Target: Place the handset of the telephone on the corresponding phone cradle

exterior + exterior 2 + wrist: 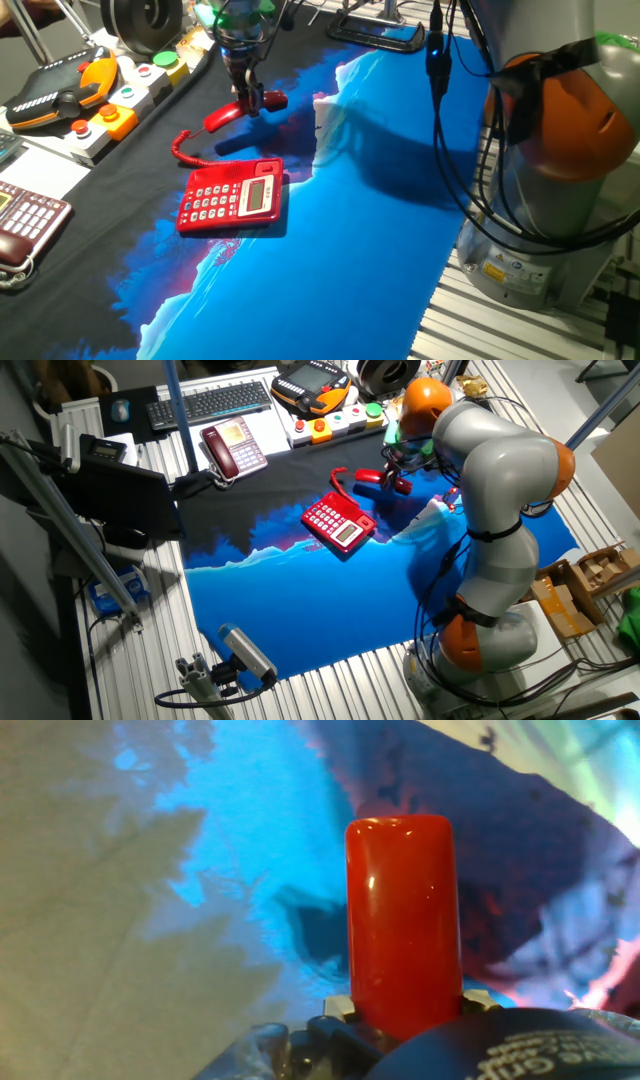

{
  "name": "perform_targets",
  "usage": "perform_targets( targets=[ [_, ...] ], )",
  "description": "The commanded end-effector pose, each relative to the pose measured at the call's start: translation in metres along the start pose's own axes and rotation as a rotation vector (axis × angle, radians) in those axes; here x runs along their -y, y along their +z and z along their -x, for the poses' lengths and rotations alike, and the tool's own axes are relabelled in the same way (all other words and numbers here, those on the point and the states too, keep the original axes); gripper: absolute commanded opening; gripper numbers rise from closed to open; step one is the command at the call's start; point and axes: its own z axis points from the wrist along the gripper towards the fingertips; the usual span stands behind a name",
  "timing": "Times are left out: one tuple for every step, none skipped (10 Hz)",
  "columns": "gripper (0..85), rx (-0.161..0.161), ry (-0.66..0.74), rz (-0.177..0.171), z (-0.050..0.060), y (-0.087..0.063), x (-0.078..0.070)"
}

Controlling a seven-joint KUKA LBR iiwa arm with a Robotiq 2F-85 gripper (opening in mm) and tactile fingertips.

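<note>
Far left of one fixed view sits a dark maroon desk phone with pale keys (25, 222). Left of centre lies the small bright red telephone with pale buttons and grey display (232, 196), its narrow red cradle strip (268, 166) unoccupied. Above it, upper centre, the 2-finger gripper (245, 103) clamps the glossy red curved plastic handset (243, 109), lifted off the black-and-blue cloth (360, 230); its red coiled cord (185, 148) trails left.
</note>
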Motion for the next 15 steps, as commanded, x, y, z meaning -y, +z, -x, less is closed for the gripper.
perform_targets(
  targets=[
    [0.7, 0.0, 0.005, 0.005, -0.0006, -0.001, 0.005],
    [0.7, -0.001, 0.013, 0.006, -0.0009, -0.0018, 0.0102],
    [0.7, -0.001, 0.021, 0.004, -0.0023, -0.0022, 0.0145],
    [0.7, 0.002, 0.028, 0.005, -0.0023, -0.0022, 0.0145],
    [0.7, 0.005, 0.03, 0.011, -0.0023, -0.0022, 0.0145],
    [0.7, 0.01, 0.019, 0.03, -0.0023, -0.0022, 0.0145],
    [0.7, 0.012, 0.003, 0.042, -0.0023, -0.0022, 0.0145],
    [0.7, 0.007, -0.011, 0.051, -0.0023, -0.0022, 0.0145],
    [0.7, 0.005, -0.019, 0.057, -0.0023, -0.0022, 0.0145],
    [0.7, 0.007, -0.016, 0.059, -0.0023, -0.0022, 0.0145],
    [0.7, 0.007, -0.005, 0.059, -0.0023, -0.0022, 0.0145],
    [0.7, 0.009, -0.001, 0.059, -0.0023, -0.0022, 0.0145],
    [0.7, 0.018, 0.016, 0.06, -0.0023, -0.0022, 0.0145],
    [0.7, 0.018, 0.046, 0.047, -0.0023, -0.0022, 0.0145],
    [0.7, 0.017, 0.062, 0.033, -0.0023, -0.0022, 0.0145]
  ],
)
